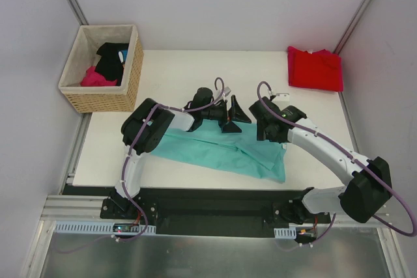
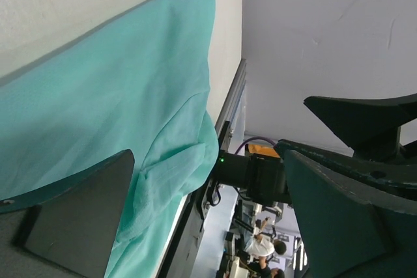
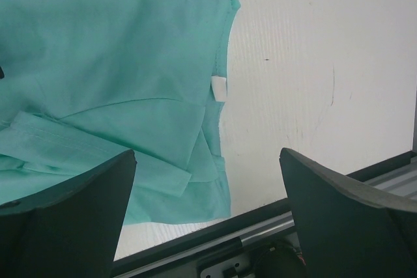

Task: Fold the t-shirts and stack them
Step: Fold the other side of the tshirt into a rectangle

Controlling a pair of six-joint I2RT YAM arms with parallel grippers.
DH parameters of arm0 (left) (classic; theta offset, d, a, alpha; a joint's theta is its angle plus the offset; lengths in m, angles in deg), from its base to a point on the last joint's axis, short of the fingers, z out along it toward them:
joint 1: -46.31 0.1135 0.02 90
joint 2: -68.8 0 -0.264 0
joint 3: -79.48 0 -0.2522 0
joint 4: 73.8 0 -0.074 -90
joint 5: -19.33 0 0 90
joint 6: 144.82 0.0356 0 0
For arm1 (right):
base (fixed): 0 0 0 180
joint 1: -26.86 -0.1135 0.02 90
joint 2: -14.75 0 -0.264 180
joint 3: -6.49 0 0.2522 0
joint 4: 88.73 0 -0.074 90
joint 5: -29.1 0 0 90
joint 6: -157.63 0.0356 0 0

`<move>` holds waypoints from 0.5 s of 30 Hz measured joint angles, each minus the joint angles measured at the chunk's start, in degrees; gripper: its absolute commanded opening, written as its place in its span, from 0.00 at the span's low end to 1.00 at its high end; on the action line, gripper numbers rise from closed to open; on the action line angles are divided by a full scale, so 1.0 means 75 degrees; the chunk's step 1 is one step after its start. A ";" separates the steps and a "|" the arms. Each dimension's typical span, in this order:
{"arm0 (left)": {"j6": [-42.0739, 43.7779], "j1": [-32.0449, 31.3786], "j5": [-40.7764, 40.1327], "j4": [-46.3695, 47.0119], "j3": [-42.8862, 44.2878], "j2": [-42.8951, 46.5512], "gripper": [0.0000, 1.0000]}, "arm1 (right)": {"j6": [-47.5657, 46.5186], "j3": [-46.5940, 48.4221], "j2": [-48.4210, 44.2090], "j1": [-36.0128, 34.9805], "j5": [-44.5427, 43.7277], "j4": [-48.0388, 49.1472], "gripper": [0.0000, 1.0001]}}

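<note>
Teal cloth covers the near middle of the table (image 1: 195, 69): the teal shirt (image 1: 221, 151) lies flat but rumpled, one flap doubled over itself, running from beside the left arm to right of the middle. Both claws hang over it with nothing in them. The left gripper (image 1: 234, 116) sits above the shirt's far edge at mid-table, turned on its side, jaws wide apart; from its wrist camera the cloth fills the space past the one finger (image 2: 78, 219) and ends at the table's edge, while the other finger stands against the wall behind. The right gripper (image 1: 268, 125) is just beside it, over the shirt's right part, jaws spread just as wide; from its wrist the cloth lies under the left finger (image 3: 65, 213) and reaches into the gap, its hem and a small white label (image 3: 219, 88) about midway, with bare table under the right finger (whether either claw touches the cloth I cannot tell). The red shirt (image 1: 315, 68) lies folded into a rough square at the far right corner, well apart from both claws. A wicker basket (image 1: 104, 99) off the far left corner holds a black garment (image 1: 112, 56) and a pink garment (image 1: 96, 77)
</note>
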 measured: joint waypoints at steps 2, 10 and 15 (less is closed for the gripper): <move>0.0035 0.0009 0.0003 -0.0023 0.0169 -0.0105 0.99 | 0.0000 -0.0058 0.0000 0.0000 0.0064 0.0009 0.97; 0.0568 0.0367 -0.0096 -0.0580 0.0286 -0.0131 0.99 | 0.0000 -0.0262 0.0000 0.0000 0.0251 0.0067 0.97; 0.0839 0.0676 -0.0297 -0.0828 0.0227 -0.0227 0.99 | 0.0000 -0.0262 0.0044 -0.0026 0.0286 0.0169 0.97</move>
